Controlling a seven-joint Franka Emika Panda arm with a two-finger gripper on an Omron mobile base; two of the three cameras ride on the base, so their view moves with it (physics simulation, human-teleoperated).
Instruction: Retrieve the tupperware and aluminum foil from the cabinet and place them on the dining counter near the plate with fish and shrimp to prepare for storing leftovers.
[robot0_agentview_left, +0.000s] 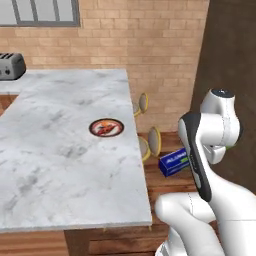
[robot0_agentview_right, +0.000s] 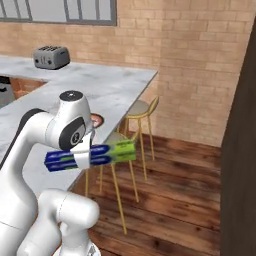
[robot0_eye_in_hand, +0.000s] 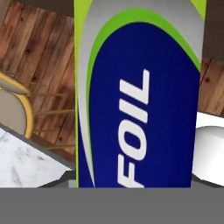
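Marble dining counter (robot0_agentview_left: 60, 165) carries the plate (robot0_agentview_left: 106, 127); brick wall, plank floor; gripper (robot0_agentview_right: 84, 156) grasps the aluminum foil (robot0_agentview_right: 107, 152).

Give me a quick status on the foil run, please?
End effector shut on aluminum foil, held level off the floor. Beside dining counter, short of plate. Stools below the edge.

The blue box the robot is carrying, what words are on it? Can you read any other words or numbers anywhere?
"FOIL": big white letters on the aluminum foil box, read in the hand view.
Pale lettering on the box's side in the base views: too small and blurred to read.
The toaster, plate and dining counter: no readable text.
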